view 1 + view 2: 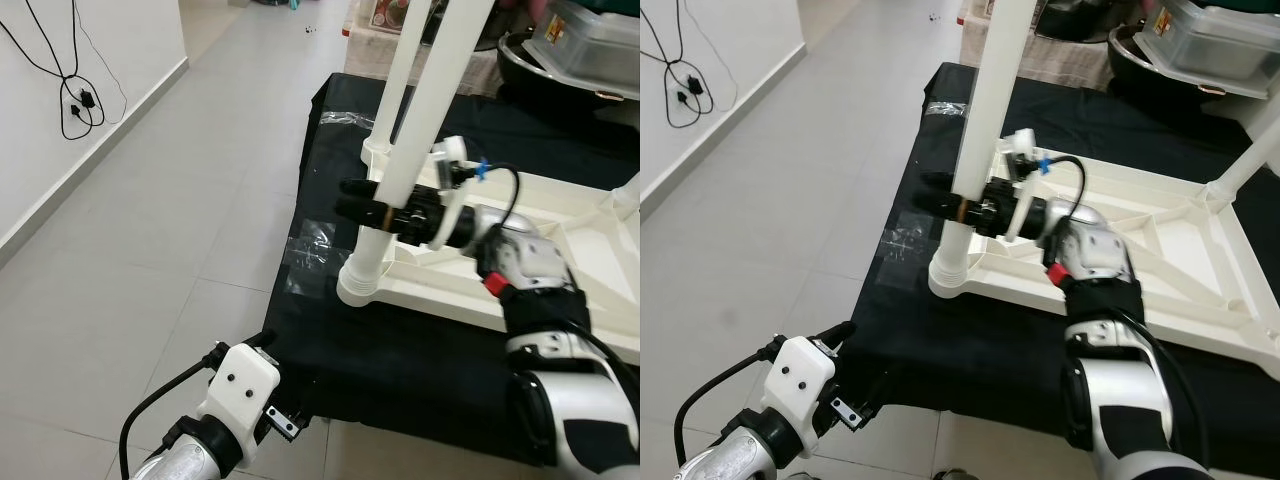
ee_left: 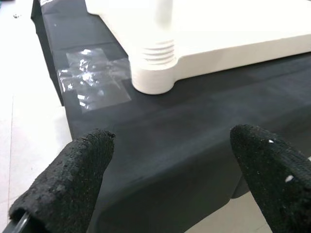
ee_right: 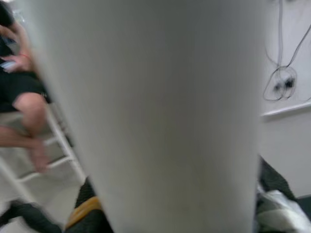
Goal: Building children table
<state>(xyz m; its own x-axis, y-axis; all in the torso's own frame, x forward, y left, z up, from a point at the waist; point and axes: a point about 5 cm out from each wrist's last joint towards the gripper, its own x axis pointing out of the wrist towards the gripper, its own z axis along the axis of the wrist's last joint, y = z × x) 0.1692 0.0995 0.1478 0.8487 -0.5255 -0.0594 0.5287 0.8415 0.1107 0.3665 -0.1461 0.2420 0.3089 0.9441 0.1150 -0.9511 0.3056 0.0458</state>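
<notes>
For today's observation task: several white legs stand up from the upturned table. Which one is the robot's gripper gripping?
The leg at the table's near left corner, in its ribbed socket. The right gripper is clamped around it; the leg at the far right stands untouched.

The upturned table top (image 1: 560,225) and its legs (image 1: 410,120) were plain white, lying on a black cloth (image 1: 420,360). A clear patch of tape (image 2: 92,82) glinted on that cloth. The floor (image 1: 150,250) was pale grey tile, the wall (image 1: 40,120) white with black cables (image 1: 75,100). The right hand (image 1: 375,205) was black with a red spot on its silver wrist; the left hand (image 2: 170,179) had black, rough-textured fingers (image 2: 73,179).
</notes>
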